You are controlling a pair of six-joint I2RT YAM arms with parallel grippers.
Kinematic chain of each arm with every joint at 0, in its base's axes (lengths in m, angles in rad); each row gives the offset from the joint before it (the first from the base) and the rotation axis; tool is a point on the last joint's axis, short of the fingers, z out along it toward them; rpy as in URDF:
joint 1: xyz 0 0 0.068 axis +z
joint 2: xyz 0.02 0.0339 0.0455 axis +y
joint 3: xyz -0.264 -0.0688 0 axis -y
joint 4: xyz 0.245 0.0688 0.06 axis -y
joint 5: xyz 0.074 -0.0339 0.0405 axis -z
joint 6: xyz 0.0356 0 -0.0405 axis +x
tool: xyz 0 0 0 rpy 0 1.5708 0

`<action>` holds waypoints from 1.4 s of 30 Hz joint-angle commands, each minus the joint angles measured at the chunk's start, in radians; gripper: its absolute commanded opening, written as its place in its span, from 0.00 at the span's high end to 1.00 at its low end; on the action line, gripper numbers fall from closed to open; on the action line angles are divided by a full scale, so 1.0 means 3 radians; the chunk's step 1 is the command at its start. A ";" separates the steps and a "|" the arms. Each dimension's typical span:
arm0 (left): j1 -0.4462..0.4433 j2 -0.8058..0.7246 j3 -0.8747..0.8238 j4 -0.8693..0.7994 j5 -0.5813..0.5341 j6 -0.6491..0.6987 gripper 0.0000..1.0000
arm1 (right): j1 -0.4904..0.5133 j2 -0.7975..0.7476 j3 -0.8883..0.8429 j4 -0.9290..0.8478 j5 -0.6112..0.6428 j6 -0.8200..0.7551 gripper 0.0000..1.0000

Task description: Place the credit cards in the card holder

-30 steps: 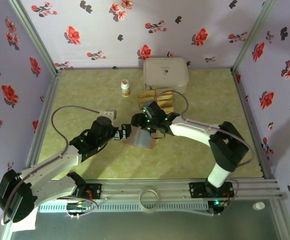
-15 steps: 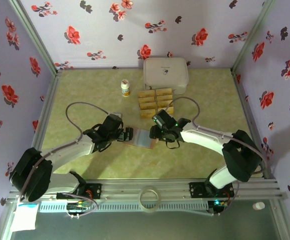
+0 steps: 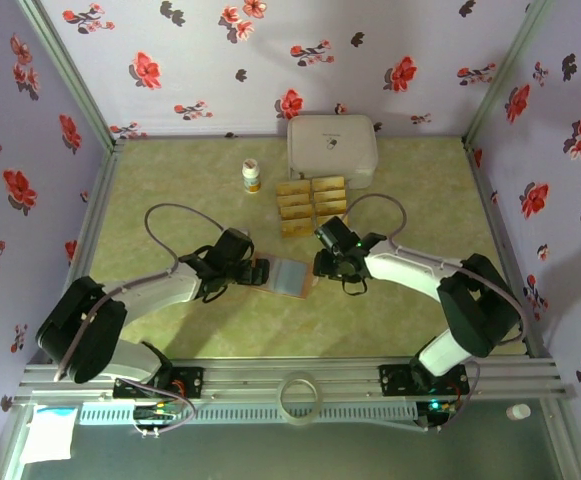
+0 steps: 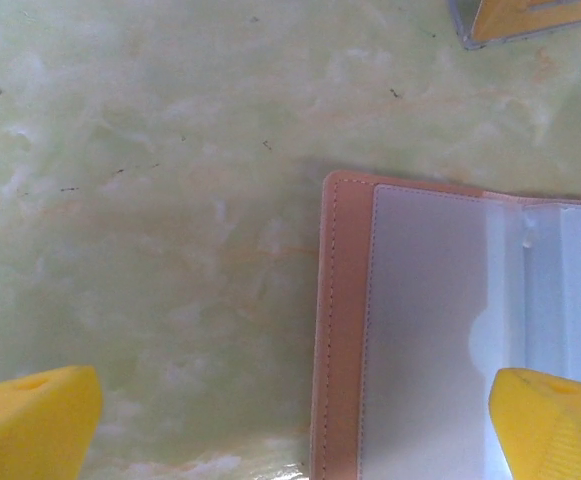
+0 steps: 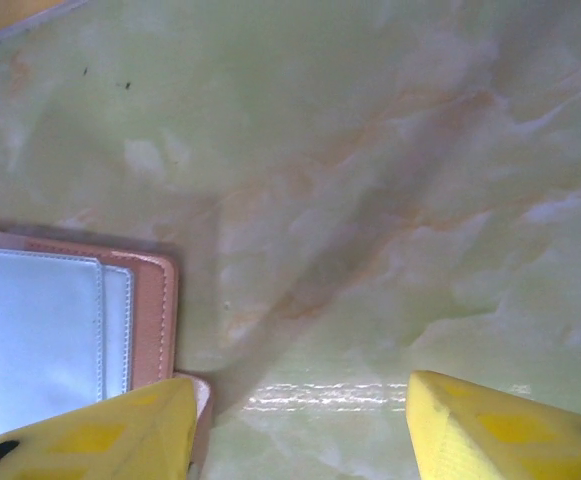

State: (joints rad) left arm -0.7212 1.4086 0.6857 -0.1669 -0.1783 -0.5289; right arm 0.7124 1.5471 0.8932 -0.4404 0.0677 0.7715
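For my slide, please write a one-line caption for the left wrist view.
Open left gripper above the edge of the opened pinkish-tan folding card holder, lying flat on the green marbled table.

The card holder point(image 4: 420, 330) is shown lying open on the green marbled table point(image 4: 150, 200), its left edge straddled by the widely spread left gripper point(image 4: 292, 425), with a gold credit card point(image 4: 535, 15) partly framed at the upper right corner.

"Where's the left gripper point(image 3: 254, 271)?"
"Down low, fingers spread wide, facing the other one."
"And the right gripper point(image 3: 322, 263)?"
"Low too, fingers parted, nothing between them."
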 commanded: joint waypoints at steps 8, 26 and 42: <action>0.0069 0.0019 0.0210 -0.0027 0.0098 -0.0061 0.00 | -0.0659 -0.0126 0.0920 -0.0389 -0.0179 -0.0716 0.40; 0.0277 -0.0109 0.0379 -0.0231 0.0272 -0.0102 0.00 | -0.1355 0.1075 0.1958 -0.0246 -0.1091 -0.1179 0.35; 0.0287 0.0002 0.0395 -0.0211 0.0297 -0.0102 0.00 | -0.1475 0.1263 0.1552 0.0464 -0.1291 -0.1026 0.30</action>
State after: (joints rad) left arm -0.6430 1.3949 0.7849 -0.2142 -0.0998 -0.5449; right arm 0.2764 1.9171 1.3853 -0.3752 -0.2886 0.4446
